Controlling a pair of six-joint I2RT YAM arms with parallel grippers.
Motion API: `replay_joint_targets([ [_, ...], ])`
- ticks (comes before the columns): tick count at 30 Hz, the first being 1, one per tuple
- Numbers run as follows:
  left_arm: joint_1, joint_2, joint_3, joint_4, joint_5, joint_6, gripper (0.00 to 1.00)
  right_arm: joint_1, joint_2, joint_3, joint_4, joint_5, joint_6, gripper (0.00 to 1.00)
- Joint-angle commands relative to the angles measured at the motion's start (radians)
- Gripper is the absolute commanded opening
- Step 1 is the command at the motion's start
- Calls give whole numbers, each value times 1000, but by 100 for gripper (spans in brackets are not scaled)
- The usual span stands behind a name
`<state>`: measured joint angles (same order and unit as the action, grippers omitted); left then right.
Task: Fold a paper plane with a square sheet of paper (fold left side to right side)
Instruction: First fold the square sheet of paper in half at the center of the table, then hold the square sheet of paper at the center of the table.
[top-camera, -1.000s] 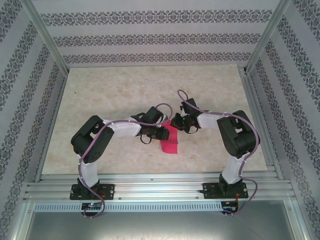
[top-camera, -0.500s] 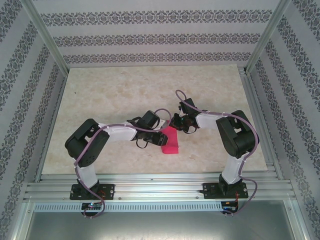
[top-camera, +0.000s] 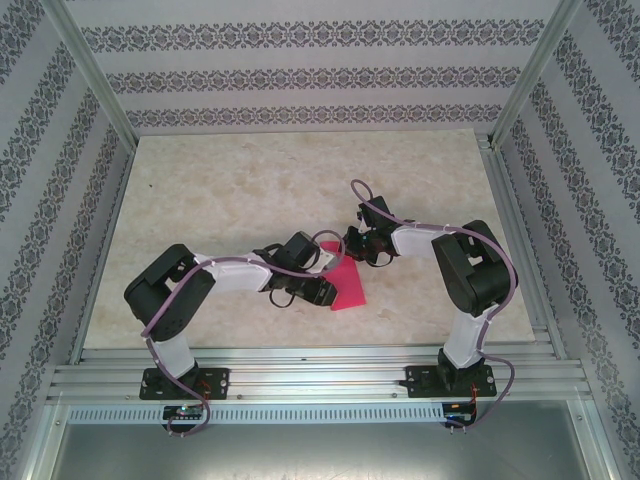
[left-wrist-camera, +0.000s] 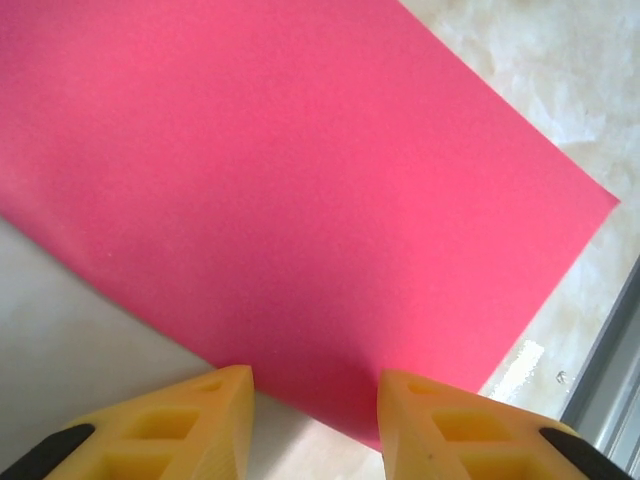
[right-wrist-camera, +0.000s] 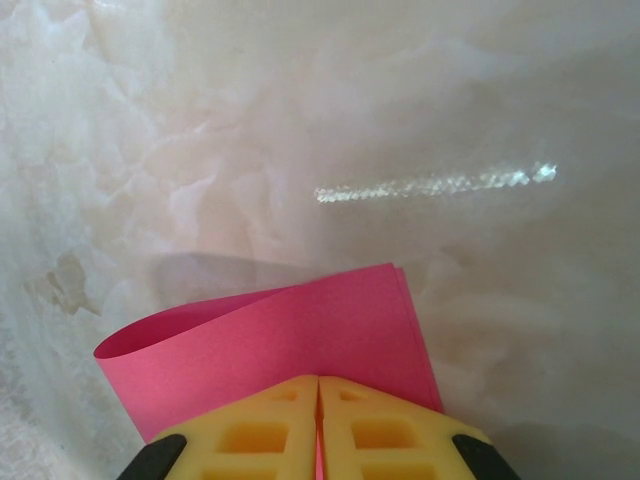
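The square sheet of paper (top-camera: 347, 285) is bright pink and lies folded over on the marble table between my two grippers. In the right wrist view its two layers (right-wrist-camera: 300, 325) line up at the right edge and bow open at the left. My right gripper (right-wrist-camera: 318, 385) is shut on the doubled paper at its far end (top-camera: 358, 247). My left gripper (top-camera: 318, 291) is at the paper's near-left edge. In the left wrist view its yellow fingers (left-wrist-camera: 200, 420) stand apart and the gripper (left-wrist-camera: 315, 415) is open over the paper's edge (left-wrist-camera: 300, 180), with nothing held.
The marble tabletop (top-camera: 230, 190) stretches wide behind and to the left of the paper. An aluminium rail (top-camera: 320, 360) runs along the near edge, also seen as a rail (left-wrist-camera: 610, 380) close to the paper. Patterned walls and metal posts (top-camera: 90, 70) enclose the table.
My left gripper has slid toward the near side along the paper and its elbow has swung left. The paper now lies wider and flatter. The right gripper has stayed put, shut on the paper.
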<state>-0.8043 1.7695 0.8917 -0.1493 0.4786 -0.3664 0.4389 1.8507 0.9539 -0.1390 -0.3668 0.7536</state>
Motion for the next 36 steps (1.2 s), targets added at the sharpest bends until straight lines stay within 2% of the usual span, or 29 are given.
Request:
replay_joint_targets([
  [1,-33,-33,-29,20,61,6,39,7,55,-8,-58,89,-14,9],
  [5,-18,-113,-65,49,28,-42,38,8,50,-10,-56,86,-19,9],
  [12,69,-196,-36,86,-5,-115,34,11,46,-8,-56,82,-25,9],
  [15,74,-151,16,81,-19,-112,33,14,45,-8,-56,82,-24,9],
  [18,72,-72,58,96,15,-119,32,14,42,-10,-57,84,-26,9],
  [27,63,60,64,152,33,-137,31,17,36,-6,-56,79,-28,9],
  [36,34,110,46,87,-40,-108,31,11,-39,11,-54,47,-43,12],
])
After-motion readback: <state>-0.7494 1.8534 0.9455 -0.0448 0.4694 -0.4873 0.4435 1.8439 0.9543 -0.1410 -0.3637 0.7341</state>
